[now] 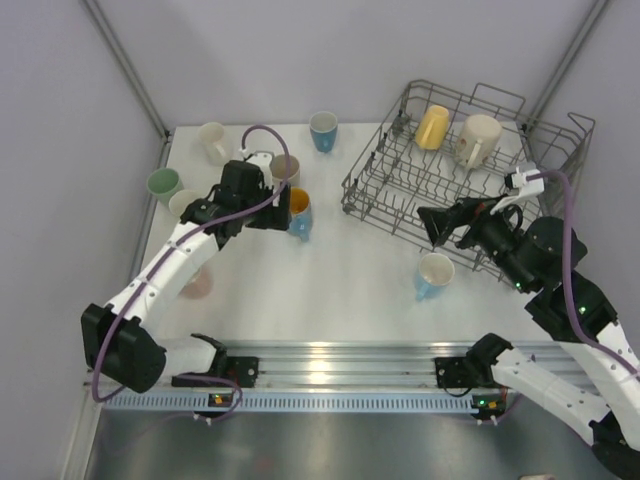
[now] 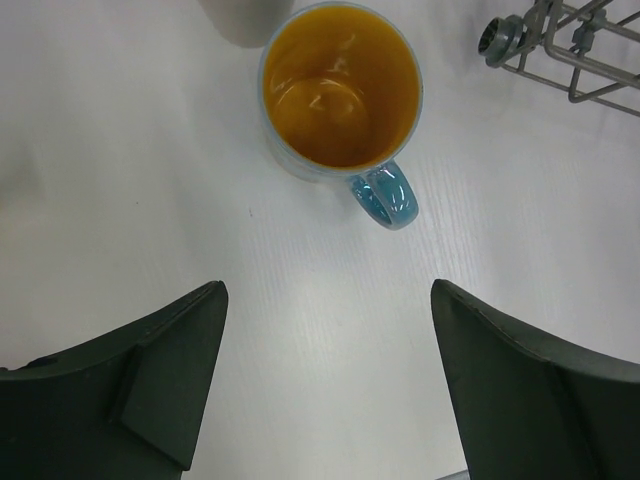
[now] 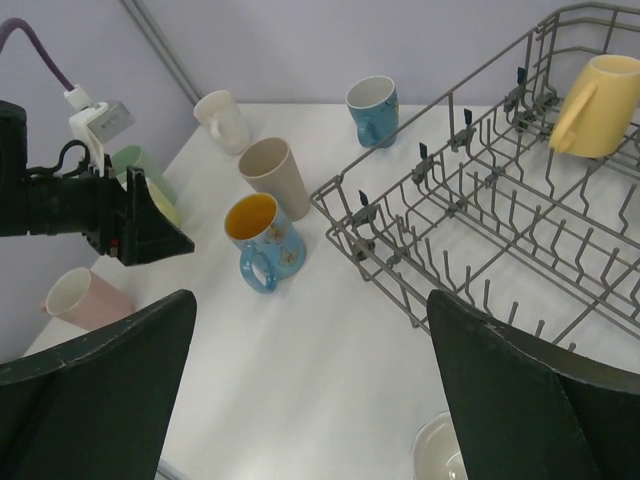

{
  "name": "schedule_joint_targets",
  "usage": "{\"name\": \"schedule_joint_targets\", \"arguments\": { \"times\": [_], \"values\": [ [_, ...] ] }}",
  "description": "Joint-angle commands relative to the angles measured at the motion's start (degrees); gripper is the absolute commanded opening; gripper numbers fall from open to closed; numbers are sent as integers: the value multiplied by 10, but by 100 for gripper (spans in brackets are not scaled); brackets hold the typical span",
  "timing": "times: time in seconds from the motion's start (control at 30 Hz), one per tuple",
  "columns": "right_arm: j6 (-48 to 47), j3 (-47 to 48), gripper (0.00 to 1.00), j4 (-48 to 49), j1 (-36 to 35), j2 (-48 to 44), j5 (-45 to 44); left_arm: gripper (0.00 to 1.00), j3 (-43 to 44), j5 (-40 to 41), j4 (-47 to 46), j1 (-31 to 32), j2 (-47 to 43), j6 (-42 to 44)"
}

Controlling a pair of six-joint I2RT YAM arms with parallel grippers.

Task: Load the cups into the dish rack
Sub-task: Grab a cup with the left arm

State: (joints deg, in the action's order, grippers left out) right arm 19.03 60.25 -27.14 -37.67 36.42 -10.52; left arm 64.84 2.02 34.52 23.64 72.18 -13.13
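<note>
Inside dish rack (image 1: pixel 455 190): yellow mug (image 1: pixel 433 127), cream mug (image 1: pixel 477 139); left gripper (image 2: pixel 327 292), right gripper (image 3: pixel 310 300) apart.

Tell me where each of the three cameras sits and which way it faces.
Top external: above, behind the bases, looking down on table and rack; both arms show.
Left wrist: on left arm, looking straight down at the orange-lined mug; own open fingers below.
Right wrist: on right arm, looking across at rack and left end effector; own fingers below.
Shared: that mug, in all three.
</note>
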Motion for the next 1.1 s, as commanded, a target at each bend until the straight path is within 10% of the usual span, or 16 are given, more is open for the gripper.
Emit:
{"name": "schedule_joint_targets", "arguments": {
  "times": [0.0,1.07],
  "values": [
    [-14,-7,99,18,-6,-9,-13,88,26,-13,-6,-3,30,5],
    [15,-29,99,48,-6,7,43,80,25,43,-60,-53,113,-172]
  ]
}}
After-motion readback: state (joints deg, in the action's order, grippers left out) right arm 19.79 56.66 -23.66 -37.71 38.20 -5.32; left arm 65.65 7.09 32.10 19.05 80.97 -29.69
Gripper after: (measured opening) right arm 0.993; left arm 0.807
